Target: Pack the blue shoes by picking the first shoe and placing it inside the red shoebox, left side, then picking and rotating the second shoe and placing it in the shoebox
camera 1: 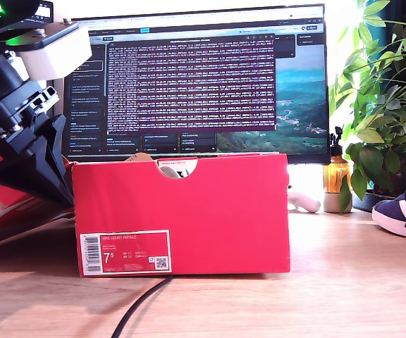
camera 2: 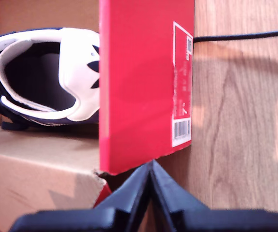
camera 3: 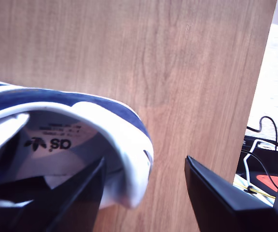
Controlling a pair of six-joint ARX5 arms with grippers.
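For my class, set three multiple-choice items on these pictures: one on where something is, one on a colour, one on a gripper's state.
1. Where is the shoe in the first wrist view?
A. inside the red box
B. on the monitor
C. under the plant

2. What colour is the box front?
A. green
B. red
C. yellow

3. How do the jaws of my first gripper stand?
A. wide apart
B. gripping a cable
C. shut, empty

Answers: 1 A, the shoe lies behind the box wall on the cardboard lining. 2 B, the front facing the exterior view is bright red. 3 C, the black fingertips meet with nothing between them.
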